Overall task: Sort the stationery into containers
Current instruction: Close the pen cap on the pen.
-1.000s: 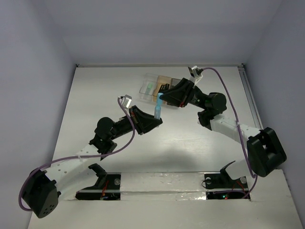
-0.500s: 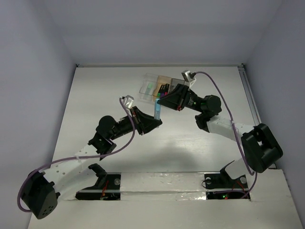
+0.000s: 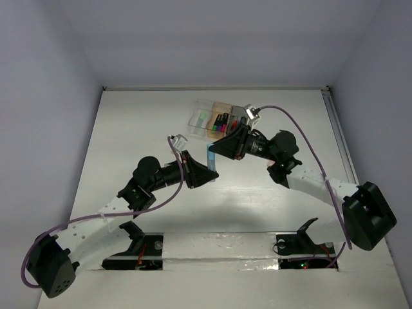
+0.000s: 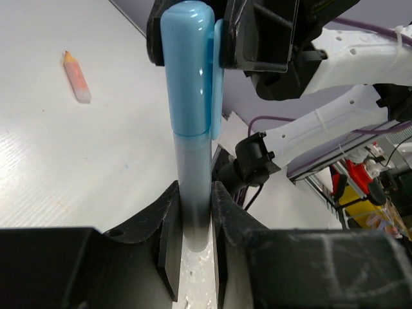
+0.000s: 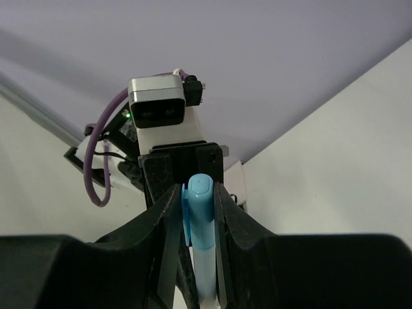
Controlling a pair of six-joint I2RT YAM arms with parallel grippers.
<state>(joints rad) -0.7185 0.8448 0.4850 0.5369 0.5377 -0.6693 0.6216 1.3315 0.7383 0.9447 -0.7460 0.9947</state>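
Jaws of left gripper (image 4: pixel 193 209) and right gripper (image 5: pixel 196 206) clamp glossy light-blue marker (image 4: pixel 187 84).

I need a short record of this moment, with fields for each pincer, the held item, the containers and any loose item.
left pincer: shut on barrel of light-blue marker
right pincer: shut on the marker's cap end
containers: three in a row beyond the pincers, coloured items inside
loose item: orange-tipped piece, lying flat, apart from both pincers
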